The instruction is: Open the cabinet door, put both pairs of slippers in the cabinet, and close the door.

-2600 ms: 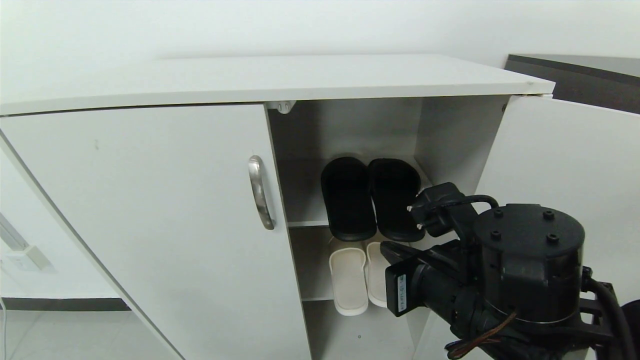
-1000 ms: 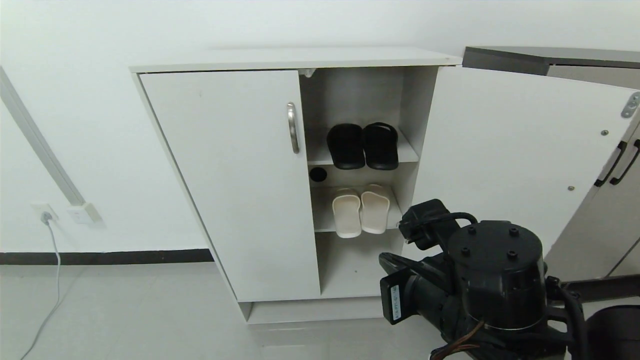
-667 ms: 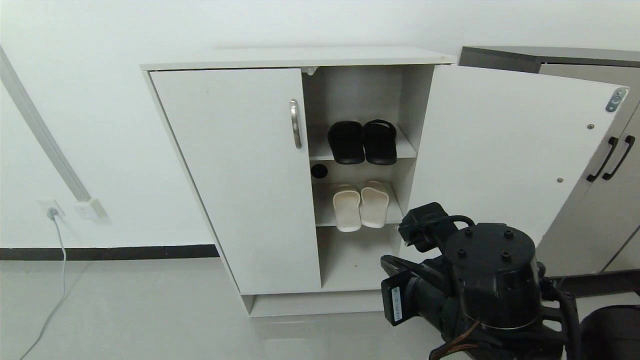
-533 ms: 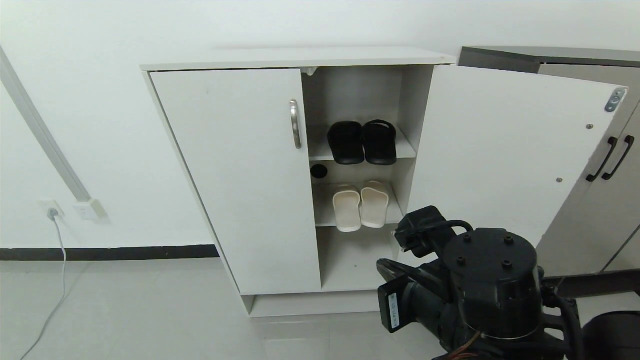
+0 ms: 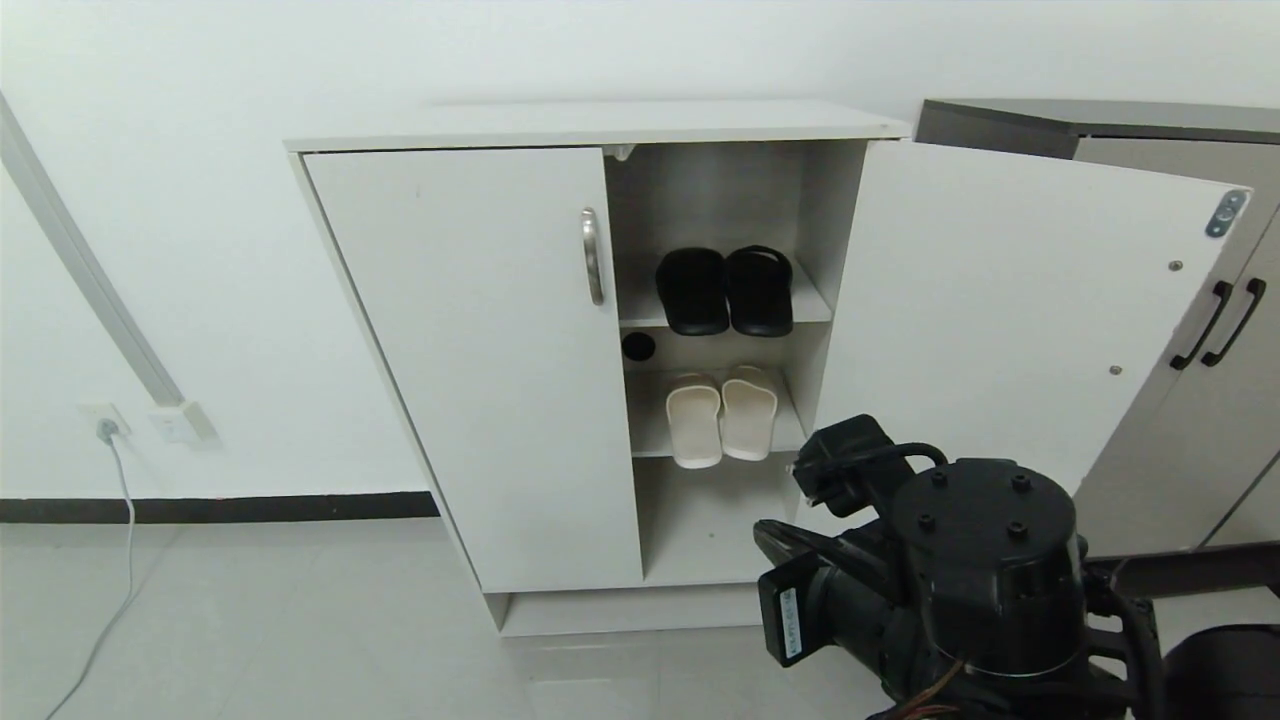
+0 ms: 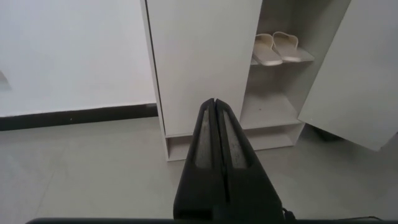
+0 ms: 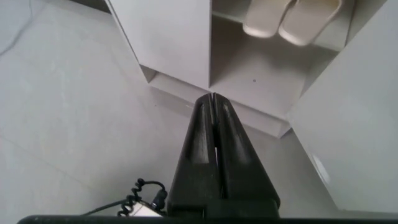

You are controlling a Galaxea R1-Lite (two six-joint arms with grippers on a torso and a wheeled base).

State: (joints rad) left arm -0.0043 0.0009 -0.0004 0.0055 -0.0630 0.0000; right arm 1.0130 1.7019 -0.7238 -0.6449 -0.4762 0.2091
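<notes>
Both claws are pinched tight with nothing in them. The left gripper points at the foot of the closed left door. The right gripper hangs over the floor tiles, just off the bottom edge of the white cabinet. The right door is swung wide open. Inside, the black slippers sit side by side on the upper shelf, with the cream slippers on the shelf right below. The closed door has a metal handle, and there's a grey cabinet further right.
</notes>
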